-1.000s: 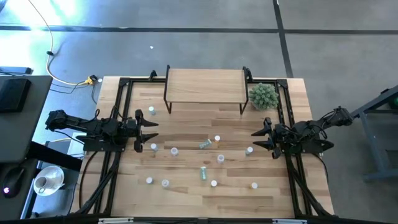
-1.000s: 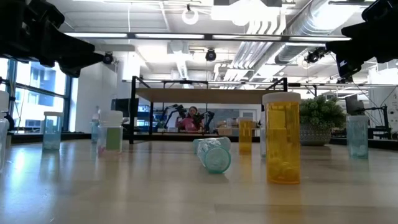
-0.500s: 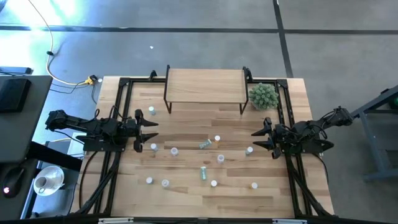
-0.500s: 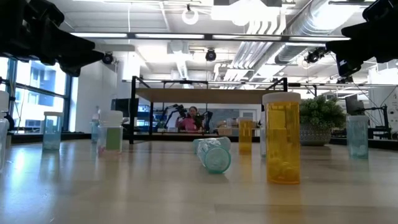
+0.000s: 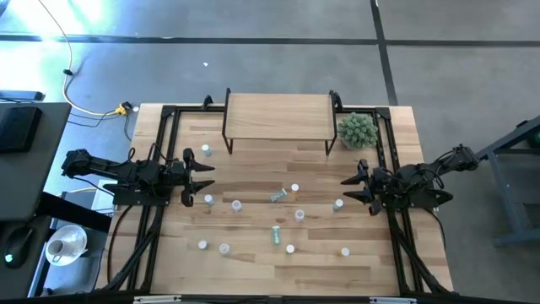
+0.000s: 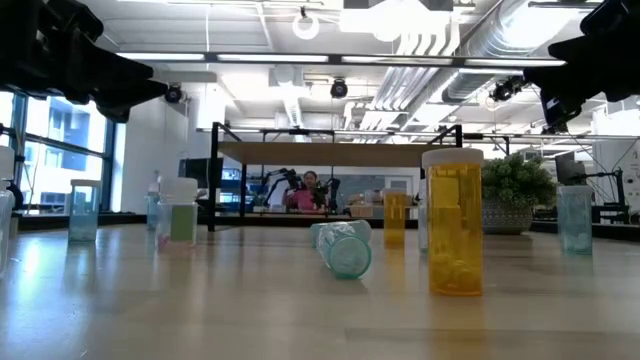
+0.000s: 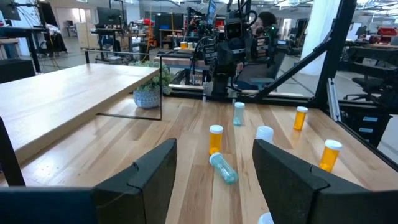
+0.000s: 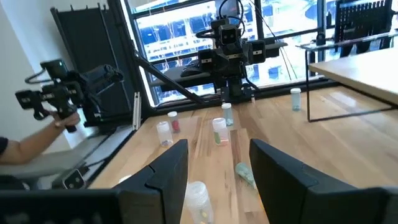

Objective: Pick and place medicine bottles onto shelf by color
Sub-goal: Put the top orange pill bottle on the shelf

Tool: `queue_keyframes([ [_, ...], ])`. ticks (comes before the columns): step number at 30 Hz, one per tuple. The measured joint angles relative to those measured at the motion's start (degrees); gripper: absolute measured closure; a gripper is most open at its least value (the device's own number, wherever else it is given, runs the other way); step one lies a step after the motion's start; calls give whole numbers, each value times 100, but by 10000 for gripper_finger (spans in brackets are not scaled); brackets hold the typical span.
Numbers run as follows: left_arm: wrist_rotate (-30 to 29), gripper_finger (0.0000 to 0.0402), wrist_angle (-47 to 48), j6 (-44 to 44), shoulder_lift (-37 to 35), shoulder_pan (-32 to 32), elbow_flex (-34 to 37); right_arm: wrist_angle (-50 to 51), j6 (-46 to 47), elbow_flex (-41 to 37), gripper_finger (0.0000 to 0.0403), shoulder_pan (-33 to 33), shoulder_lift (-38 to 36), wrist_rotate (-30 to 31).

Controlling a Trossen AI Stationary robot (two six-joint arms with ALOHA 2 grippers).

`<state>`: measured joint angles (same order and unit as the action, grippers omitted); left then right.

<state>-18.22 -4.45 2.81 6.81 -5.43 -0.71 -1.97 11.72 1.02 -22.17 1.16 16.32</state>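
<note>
Table point(image 5: 253, 279) carries shelf point(image 5: 278, 116), plant point(image 5: 358, 130), scattered bottles point(image 5: 275, 235).

An orange bottle point(image 6: 455, 222) is seen upright on the desk point(image 6: 250, 310), nearest the camera. A teal bottle point(image 6: 343, 248) lies beside it (on its side). The shelf point(image 6: 330, 154) is set behind, with a person point(image 6: 305, 192) visible beyond.

Spiky green plant ball point(image 5: 358, 130) at table's point(image 5: 253, 270) far right corner
</note>
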Motion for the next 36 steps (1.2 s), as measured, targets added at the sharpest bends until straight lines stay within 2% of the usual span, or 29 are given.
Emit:
queue_keyframes([
  [3,0,202,0,13,0,0,0,-1,381,0,240,0,1,0],
  [7,0,202,-4,13,0,0,0,-120,372,-2,240,0,0,10],
  [15,0,202,-27,18,0,0,0,-1335,-873,-2,236,0,1,17],
  [20,-3,202,-284,-9,0,4,0,-2094,-1631,4,206,0,1,173],
  [24,-44,202,-653,-336,0,4,0,-2008,-1831,322,178,4,51,668],
  [28,-44,202,-1019,-782,0,4,0,-1797,-2075,831,167,4,355,1105],
  [36,-44,202,-1660,-1404,0,45,0,-938,-2049,1892,167,4,1688,1342],
])
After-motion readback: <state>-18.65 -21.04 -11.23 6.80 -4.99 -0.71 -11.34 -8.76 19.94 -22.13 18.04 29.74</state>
